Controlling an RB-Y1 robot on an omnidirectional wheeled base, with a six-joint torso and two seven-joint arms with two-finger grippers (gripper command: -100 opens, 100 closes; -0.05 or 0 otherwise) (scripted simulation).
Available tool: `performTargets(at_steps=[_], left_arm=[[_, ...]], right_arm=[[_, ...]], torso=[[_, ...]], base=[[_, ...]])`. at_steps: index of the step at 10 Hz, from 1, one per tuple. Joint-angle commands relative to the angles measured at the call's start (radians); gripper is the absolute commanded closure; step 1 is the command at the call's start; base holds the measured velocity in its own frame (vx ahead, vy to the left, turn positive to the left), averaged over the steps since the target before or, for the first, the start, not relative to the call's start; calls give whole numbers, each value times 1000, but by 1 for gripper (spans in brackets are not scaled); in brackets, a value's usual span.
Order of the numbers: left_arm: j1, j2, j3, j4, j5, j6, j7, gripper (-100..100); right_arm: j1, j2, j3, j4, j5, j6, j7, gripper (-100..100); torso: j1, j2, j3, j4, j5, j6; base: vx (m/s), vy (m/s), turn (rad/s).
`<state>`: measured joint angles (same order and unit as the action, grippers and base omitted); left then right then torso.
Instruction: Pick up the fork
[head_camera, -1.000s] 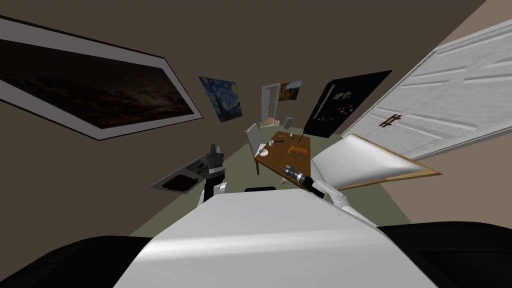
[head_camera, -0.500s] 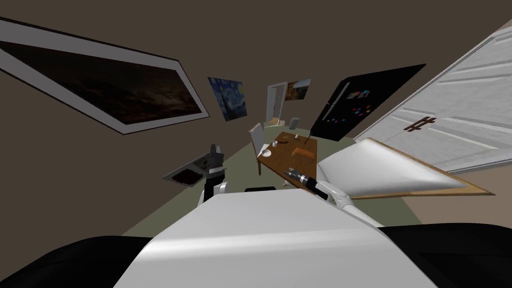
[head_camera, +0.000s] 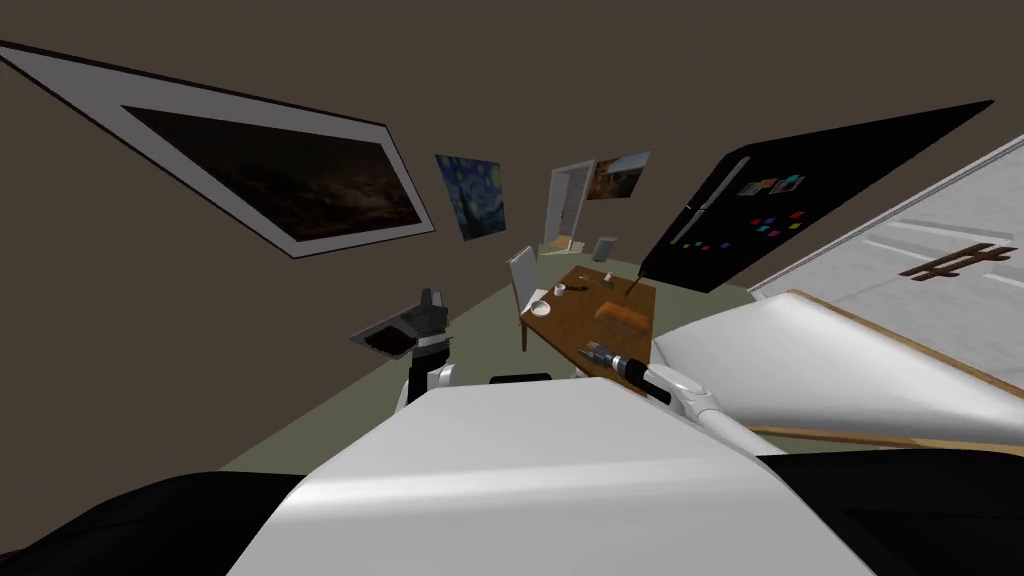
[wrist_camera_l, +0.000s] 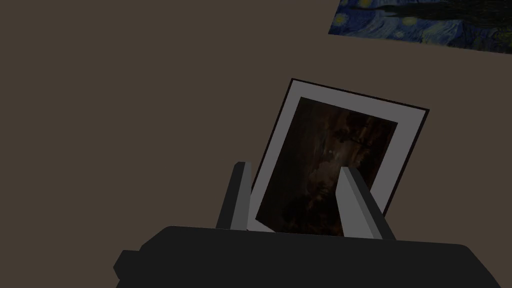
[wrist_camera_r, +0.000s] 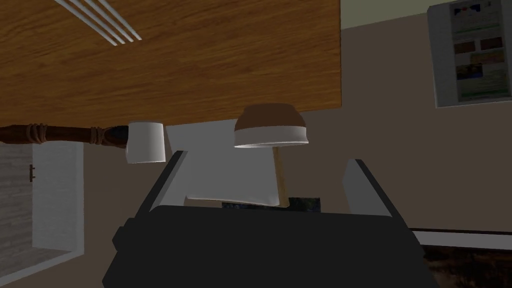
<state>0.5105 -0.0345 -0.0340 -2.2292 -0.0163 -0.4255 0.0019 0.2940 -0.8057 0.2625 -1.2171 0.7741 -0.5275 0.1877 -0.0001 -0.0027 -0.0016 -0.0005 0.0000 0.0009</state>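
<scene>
The fork's light grey prongs (wrist_camera_r: 107, 25) lie on a wooden table (wrist_camera_r: 225, 60), nearer than a white bowl (wrist_camera_r: 270, 127) and a white cup (wrist_camera_r: 146, 142) as my right hand sees them. In the head view that table (head_camera: 585, 325) stands ahead, with the bowl (head_camera: 540, 307) and cup (head_camera: 560, 289) near its left edge. My right gripper (wrist_camera_r: 268, 157) is open and holds nothing; it hovers at the table's near end (head_camera: 590, 352). My left gripper (head_camera: 430, 300) is raised at the left, open (wrist_camera_l: 295, 170) and facing a wall.
A white chair (head_camera: 522, 278) stands at the table's left side. A black fridge (head_camera: 800, 215) and a white door (head_camera: 950, 250) line the right. A white slab on a wooden frame (head_camera: 850, 360) lies close at my right. A dark turned rod (wrist_camera_r: 60, 134) lies by the cup.
The whole head picture has shifted: I have moved forward and turned, so the table, fridge and white slab look nearer and larger. My left arm keeps its pose; my right arm has shifted a little to the right.
</scene>
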Motion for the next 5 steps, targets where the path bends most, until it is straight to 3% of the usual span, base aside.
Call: performTargets(at_steps=[1, 2, 3, 5], left_arm=[[0, 0, 0, 0, 0, 0, 0, 0], [0, 0, 0, 0, 0, 0, 0, 0], [0, 0, 0, 0, 0, 0, 0, 0], [0, 0, 0, 0, 0, 0, 0, 0]], right_arm=[[5, -30, -8, 50, 50, -12, -1, -100], [-1, -42, -14, 109, 79, -27, 1, -100], [-1, -42, -14, 114, 93, -27, 1, -100], [-12, -58, -28, 190, 161, -62, 4, -100]], torso=[[0, 0, 0, 0, 0, 0], [0, -1, 0, 0, 0, 0], [-1, -1, 0, 0, 0, 0], [1, 0, 0, 0, 0, 1]], base=[[29, -20, 306], [31, -27, 300], [22, -22, 113], [20, -8, 210]])
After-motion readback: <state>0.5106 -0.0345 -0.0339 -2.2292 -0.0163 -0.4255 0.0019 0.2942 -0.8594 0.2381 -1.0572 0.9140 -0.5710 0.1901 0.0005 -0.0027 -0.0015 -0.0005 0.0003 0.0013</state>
